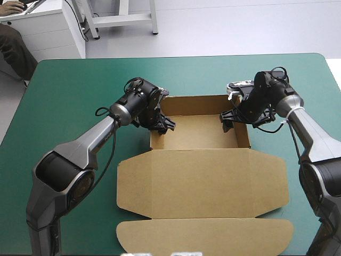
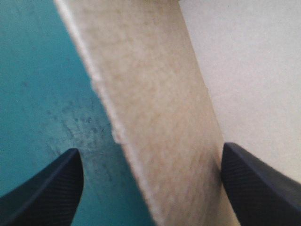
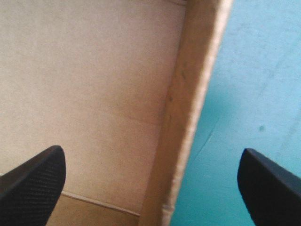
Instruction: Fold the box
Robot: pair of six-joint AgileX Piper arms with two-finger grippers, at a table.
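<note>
i read this as well along: the box (image 1: 198, 134) sits mid-cover (image 1: 64, 90) as an open tray, walls up, its lid (image 1: 202, 184) flat toward the near edge. what's left, i judge, is firming or tucking the side walls. my left gripper (image 1: 160, 126) is down over the left wall (image 2: 160, 117), fingers apart astride it. my right gripper (image 1: 229, 120) straddles the right wall (image 3: 188, 117) likewise, released, gripping nothing.

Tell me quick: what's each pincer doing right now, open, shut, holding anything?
Left pincer: open, straddling a side wall of the box, not gripping it.
Right pincer: open, straddling the opposite side wall, not gripping.
</note>
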